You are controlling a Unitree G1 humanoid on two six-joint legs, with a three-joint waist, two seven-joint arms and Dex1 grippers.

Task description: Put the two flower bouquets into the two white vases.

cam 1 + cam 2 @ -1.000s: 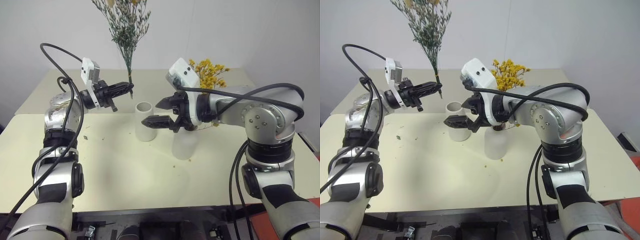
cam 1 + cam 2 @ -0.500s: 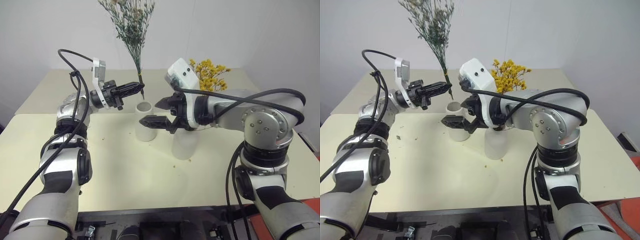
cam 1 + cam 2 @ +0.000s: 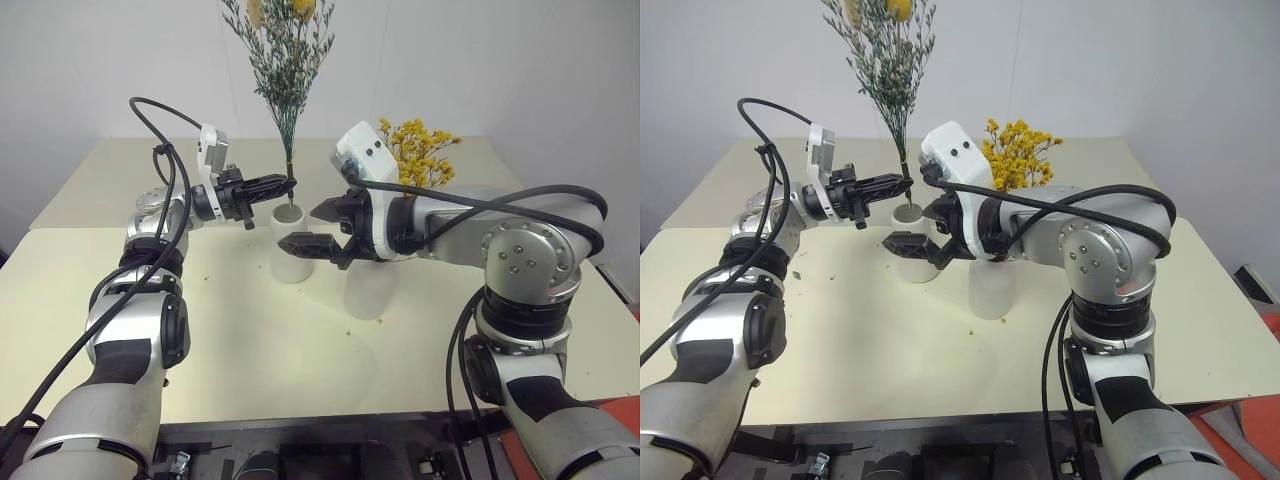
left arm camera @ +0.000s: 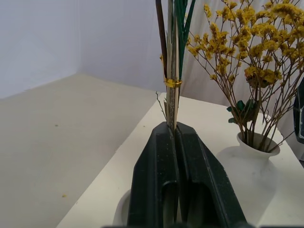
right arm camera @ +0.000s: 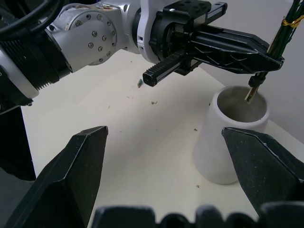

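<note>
Right above the tall white vase [image 3: 290, 243], the left gripper [image 3: 287, 183] has its jaws pinched tight on the stems of the grey-green bouquet [image 3: 283, 60]. That bunch stands nearly upright, flowers up, cut ends pointing down just over the vase mouth. Close beside it, the right gripper [image 3: 316, 226] hangs with jaws spread wide, holding nothing. Behind those jaws, the yellow bouquet [image 3: 418, 150] already sits upright in the short vase [image 3: 372, 283] on the surface [image 3: 250, 340].
</note>
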